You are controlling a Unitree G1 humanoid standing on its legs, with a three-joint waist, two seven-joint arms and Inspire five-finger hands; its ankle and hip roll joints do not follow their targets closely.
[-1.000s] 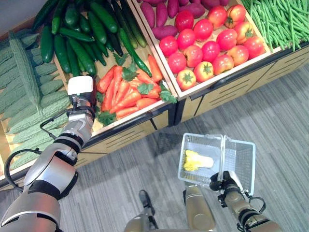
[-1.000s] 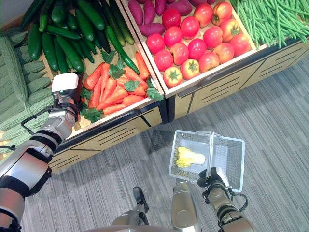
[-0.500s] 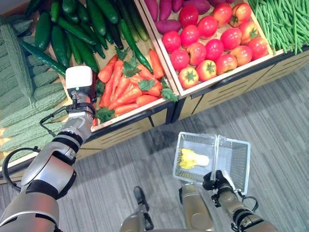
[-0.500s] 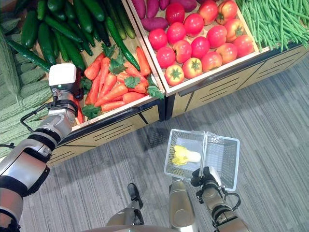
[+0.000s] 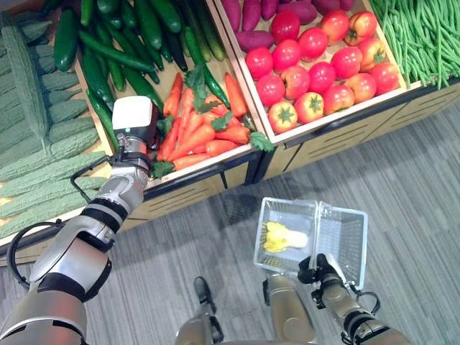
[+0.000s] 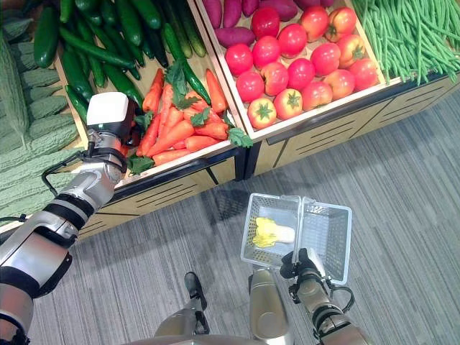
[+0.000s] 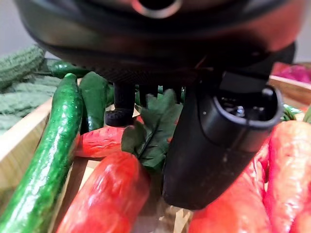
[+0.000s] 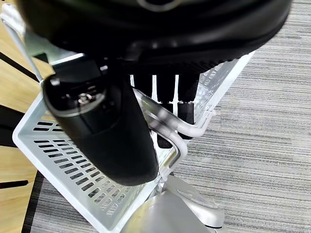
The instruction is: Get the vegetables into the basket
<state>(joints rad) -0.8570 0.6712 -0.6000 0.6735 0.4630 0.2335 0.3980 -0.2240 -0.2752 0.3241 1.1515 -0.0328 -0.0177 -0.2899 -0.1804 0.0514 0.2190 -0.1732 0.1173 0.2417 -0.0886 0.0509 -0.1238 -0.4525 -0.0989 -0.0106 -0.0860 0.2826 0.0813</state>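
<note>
Left hand (image 7: 214,145) closing among orange carrots (image 5: 198,136); right hand (image 8: 102,131) curled around white wire basket's handle (image 8: 165,128).

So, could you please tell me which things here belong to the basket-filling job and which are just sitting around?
Part of the job:
- white basket, its handle held by the right robot hand
- yellow-white vegetable already inside it
- carrots, where the left robot hand reaches

Just lying about:
- cucumbers
- tomatoes
- green beans
- sweet potatoes
- bitter gourds
</note>
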